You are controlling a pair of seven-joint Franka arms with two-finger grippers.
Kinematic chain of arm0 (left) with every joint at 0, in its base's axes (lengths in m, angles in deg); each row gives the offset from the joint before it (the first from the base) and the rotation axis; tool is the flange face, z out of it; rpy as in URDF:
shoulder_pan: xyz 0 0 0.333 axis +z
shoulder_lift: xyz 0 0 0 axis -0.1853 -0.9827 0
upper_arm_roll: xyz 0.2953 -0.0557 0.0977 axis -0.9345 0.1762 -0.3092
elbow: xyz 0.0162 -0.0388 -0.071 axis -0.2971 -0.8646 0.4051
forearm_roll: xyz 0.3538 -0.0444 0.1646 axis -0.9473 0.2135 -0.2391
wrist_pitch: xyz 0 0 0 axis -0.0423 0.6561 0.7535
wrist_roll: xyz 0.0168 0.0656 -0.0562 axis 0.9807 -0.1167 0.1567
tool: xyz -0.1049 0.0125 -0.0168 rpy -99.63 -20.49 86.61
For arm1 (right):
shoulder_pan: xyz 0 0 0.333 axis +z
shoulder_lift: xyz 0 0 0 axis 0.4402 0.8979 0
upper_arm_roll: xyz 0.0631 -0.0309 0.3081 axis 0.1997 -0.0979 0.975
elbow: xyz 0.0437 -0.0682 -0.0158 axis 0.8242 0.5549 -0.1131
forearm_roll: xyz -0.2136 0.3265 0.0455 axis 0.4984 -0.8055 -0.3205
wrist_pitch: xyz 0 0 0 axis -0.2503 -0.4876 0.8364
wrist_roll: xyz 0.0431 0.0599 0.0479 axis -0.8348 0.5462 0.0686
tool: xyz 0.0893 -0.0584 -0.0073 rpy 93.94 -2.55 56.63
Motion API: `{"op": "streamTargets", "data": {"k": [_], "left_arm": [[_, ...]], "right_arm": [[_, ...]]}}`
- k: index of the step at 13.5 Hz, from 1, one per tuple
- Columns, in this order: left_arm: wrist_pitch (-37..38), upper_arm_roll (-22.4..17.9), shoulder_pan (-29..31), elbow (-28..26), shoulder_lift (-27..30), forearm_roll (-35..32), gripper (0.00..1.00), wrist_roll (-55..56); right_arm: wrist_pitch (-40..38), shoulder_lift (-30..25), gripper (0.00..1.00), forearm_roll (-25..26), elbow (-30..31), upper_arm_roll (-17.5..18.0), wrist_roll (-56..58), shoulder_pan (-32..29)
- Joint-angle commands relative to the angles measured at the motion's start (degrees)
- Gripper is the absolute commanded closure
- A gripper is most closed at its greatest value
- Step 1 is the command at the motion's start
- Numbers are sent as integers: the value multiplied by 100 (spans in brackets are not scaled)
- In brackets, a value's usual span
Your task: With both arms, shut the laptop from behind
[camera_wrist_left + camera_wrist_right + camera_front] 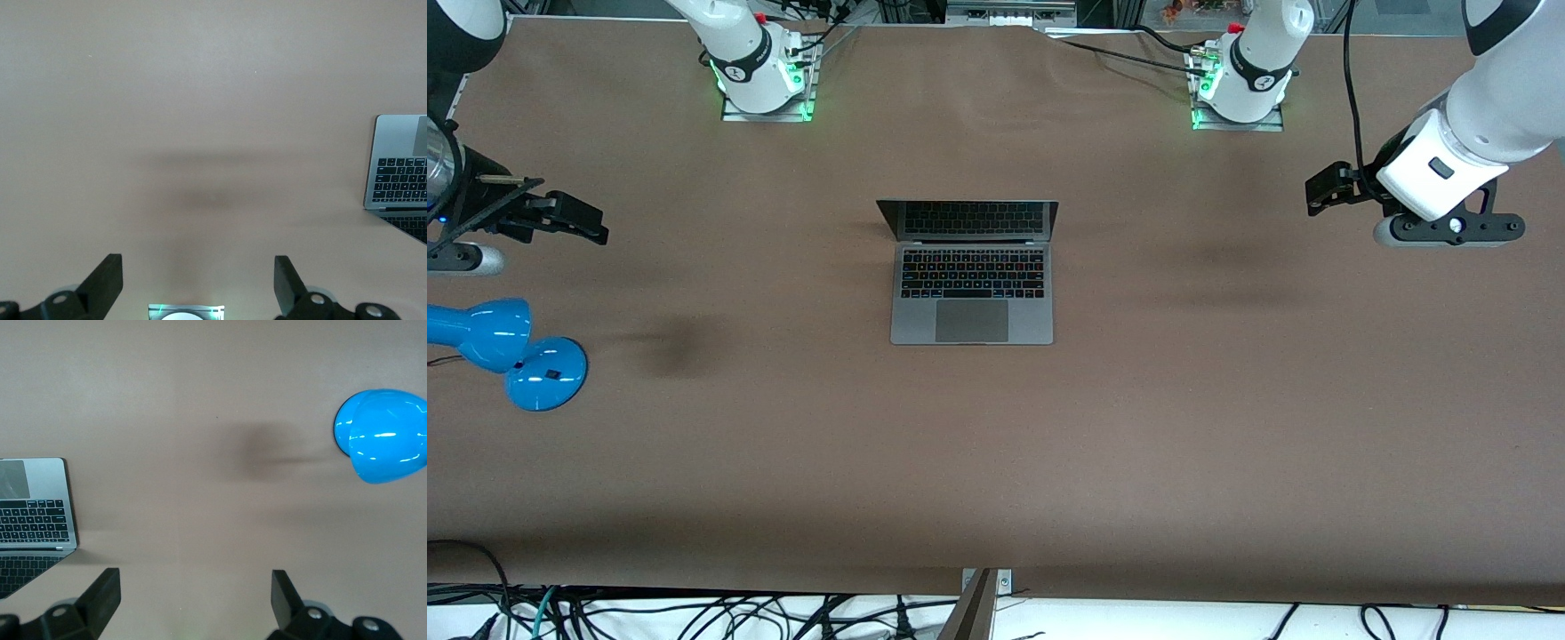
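Note:
The space-grey laptop [971, 276] stands open at the middle of the table, its lid upright and its screen dark, keyboard facing the front camera. Its edge shows in the left wrist view [400, 167] and in the right wrist view [33, 500]. My left gripper [1319, 194] hangs over bare table at the left arm's end, well apart from the laptop, open and empty [198, 277]. My right gripper [596, 222] hangs over bare table at the right arm's end, also open and empty [195, 593].
A blue desk lamp [507, 347] lies on the table at the right arm's end, close to the right gripper; its head shows in the right wrist view [383, 443]. The arm bases [760, 76] [1240, 80] stand along the table's edge by the robots. Cables hang below the edge by the front camera.

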Motion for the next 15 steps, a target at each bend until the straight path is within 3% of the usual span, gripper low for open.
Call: {"op": "streamTargets", "data": {"k": [1,15], "left_arm": [[-27,-78,-96,-95,122,-139,0,-17],[-53,-8,-218,-87,-27,160,0,70]], "right_arm": [[-119,-65,0,-80,-48,-8,49,-28],[-111,-4,0,43,-57,28,49,-1]]}}
